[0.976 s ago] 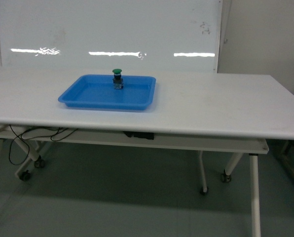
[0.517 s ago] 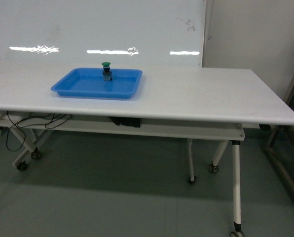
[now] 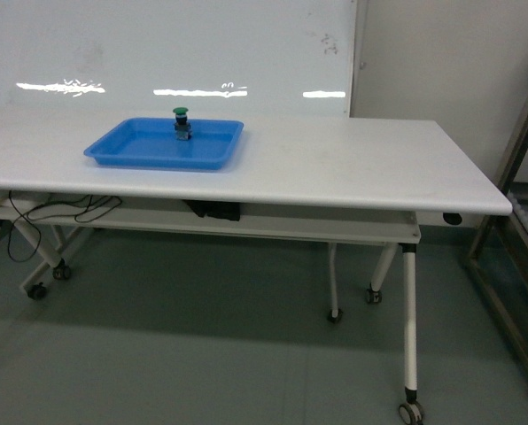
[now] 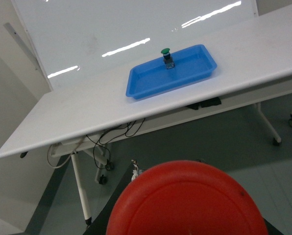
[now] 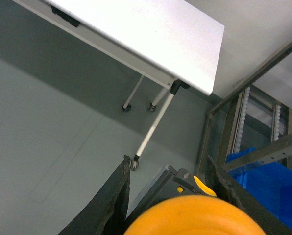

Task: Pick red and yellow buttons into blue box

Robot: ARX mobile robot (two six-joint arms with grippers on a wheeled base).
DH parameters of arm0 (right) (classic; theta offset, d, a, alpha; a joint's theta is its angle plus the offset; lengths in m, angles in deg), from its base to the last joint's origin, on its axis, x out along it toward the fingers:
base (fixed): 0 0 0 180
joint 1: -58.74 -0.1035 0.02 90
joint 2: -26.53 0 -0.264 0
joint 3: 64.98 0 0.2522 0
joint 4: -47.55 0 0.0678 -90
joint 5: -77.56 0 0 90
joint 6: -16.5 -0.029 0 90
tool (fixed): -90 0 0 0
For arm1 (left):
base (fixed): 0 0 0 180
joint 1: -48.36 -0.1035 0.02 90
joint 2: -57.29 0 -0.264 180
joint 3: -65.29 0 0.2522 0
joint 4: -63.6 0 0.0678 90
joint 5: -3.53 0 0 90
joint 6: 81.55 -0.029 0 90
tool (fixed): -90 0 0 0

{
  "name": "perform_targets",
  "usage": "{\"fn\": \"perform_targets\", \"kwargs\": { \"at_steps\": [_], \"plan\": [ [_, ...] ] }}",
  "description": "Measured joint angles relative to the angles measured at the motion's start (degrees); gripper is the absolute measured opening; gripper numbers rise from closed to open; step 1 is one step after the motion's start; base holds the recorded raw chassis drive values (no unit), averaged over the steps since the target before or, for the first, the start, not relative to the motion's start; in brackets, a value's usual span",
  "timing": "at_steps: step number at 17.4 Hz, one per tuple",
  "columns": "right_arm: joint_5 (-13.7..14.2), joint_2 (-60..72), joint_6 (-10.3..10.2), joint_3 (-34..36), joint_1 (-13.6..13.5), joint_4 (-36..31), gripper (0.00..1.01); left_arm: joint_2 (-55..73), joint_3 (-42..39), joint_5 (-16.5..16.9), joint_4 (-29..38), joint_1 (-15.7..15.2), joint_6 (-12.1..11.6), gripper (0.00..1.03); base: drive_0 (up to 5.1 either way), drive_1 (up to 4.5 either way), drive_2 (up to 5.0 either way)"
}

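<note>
Across the head view, upper left, a shallow blue tray sits on the white counter with only a green-capped button standing in it — not a task item. Neither arm nor the target crate appears here; a metal rack enters at the right edge.

Lower centre of the left wrist view, the red button fills the frame, its cap close under the lens. The jaws themselves are out of sight, so I cannot tell their state; the button appears carried.

Bottom of the right wrist view, the yellow button sits between the two dark fingers of the right gripper, which close in on it. At lower right, behind rack uprights, the blue box shows — the only view that locates it.

Risks, as judged: either button could slip in transit, the grip being unverifiable; rack uprights stand between the right arm and the box, so a collision is plausible on approach.
</note>
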Motion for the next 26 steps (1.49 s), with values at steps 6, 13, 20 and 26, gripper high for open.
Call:
{"fn": "perform_targets", "kwargs": {
  "at_steps": [6, 13, 20, 26],
  "plan": [
    [0.07, -0.07, 0.0, 0.0, 0.0, 0.0, 0.4, -0.11, 0.0, 0.22, 0.22, 0.11, -0.02, 0.25, 4.7, -3.18, -1.3],
    [0.04, 0.0, 0.0, 0.0, -0.02, 0.15, 0.4, -0.13, 0.0, 0.2, 0.0, 0.11, -0.04, 0.25, 4.8, -2.33, -2.3],
    [0.04, 0.02, 0.0, 0.0, -0.02, 0.2, 0.4, -0.13, 0.0, 0.2, -0.02, 0.11, -0.07, 0.25, 4.9, -2.28, -2.3],
    [0.02, -0.02, 0.0, 0.0, -0.02, 0.09, 0.4, -0.15, 0.0, 0.04, 0.22, 0.04, -0.09, 0.25, 4.9, -2.28, -2.3]
  ]
}}
